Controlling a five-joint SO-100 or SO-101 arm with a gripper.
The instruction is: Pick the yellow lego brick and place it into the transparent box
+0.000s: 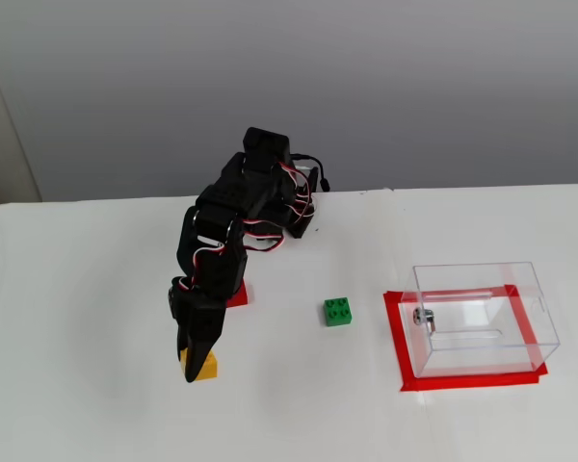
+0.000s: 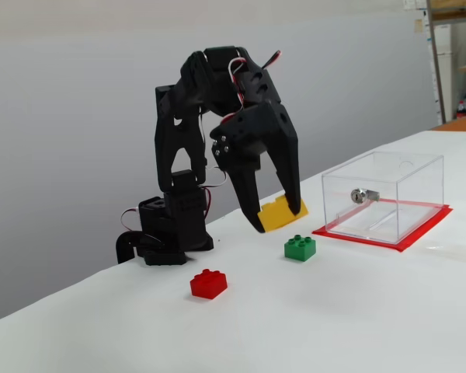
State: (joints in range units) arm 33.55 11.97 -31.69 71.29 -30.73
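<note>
Small square yellow plastic lego brick, carried above the white desk.
It was pinched tilted between the closed-down black end effector; judged light, rigid, slippery-sided; clear rectangular plastic box stood well apart.

Yellow lego brick aloft, tilted; transparent box seemingly empty.

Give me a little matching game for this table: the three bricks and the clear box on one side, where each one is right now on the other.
Things:
1. yellow lego brick
2. green brick
3. red brick
4. transparent box

Places:
A. standing on a red taped rectangle
B. held in the air in the black tool
C. on the table between arm and box
D. on the table nearest the arm's base

Pairs: 1-B, 2-C, 3-D, 4-A
</note>
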